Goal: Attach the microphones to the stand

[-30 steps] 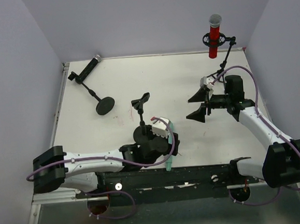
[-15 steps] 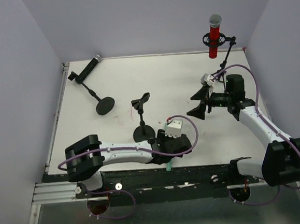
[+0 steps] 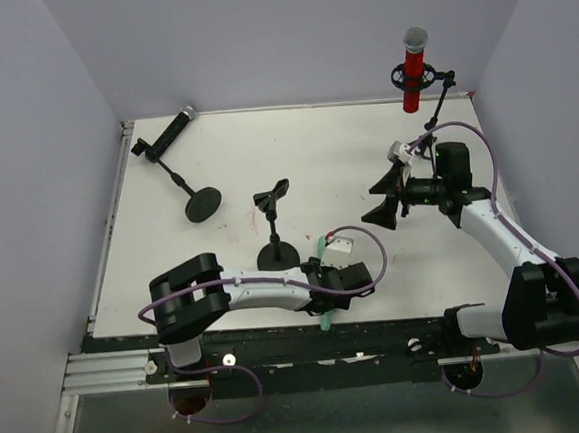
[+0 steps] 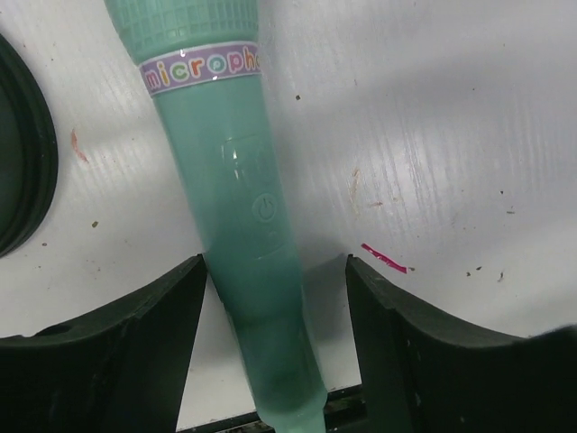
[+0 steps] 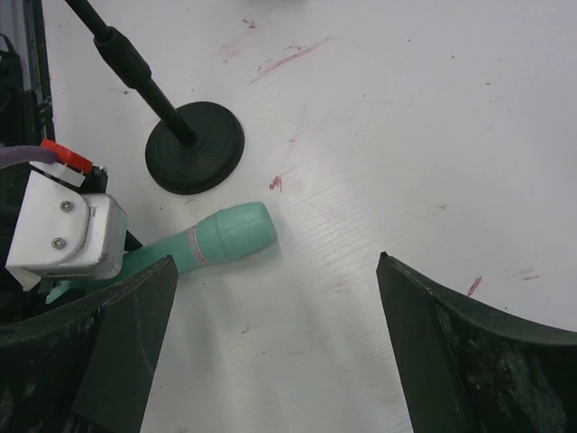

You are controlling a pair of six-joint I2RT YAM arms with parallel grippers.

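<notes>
Left gripper (image 4: pixel 273 280): jaws partly open, set astride the mint-green microphone (image 4: pixel 239 180). The left finger (image 4: pixel 117 352) is at or just beside the handle. The right finger (image 4: pixel 451 361) stands apart from it, with bare table showing in the gap. Not clamped.

The microphone lies flat on the table (image 3: pixel 314 144). Its handle runs back between the fingers and its head points away beyond the fingertips. The tail reaches the near table edge under the wrist. A band lettered "micropho…" sits just below the head.

To the left of the fingers, near the microphone head: the round black base of a stand (image 3: pixel 276 258). It is upright, with a clip on top.

Right gripper (image 5: pixel 277 260): jaws fully apart, nothing between them. It is held above the table, well apart from the left gripper, and its camera looks down on the green microphone's head.

Beyond the right gripper, at the far right corner: red microphone (image 3: pixel 415 71), upright in the clip of a second stand.

Far left corner, well apart from both grippers: black microphone (image 3: pixel 168 134), at the clip end of a third stand (image 3: pixel 203 203). Cannot tell whether it is clipped in.
</notes>
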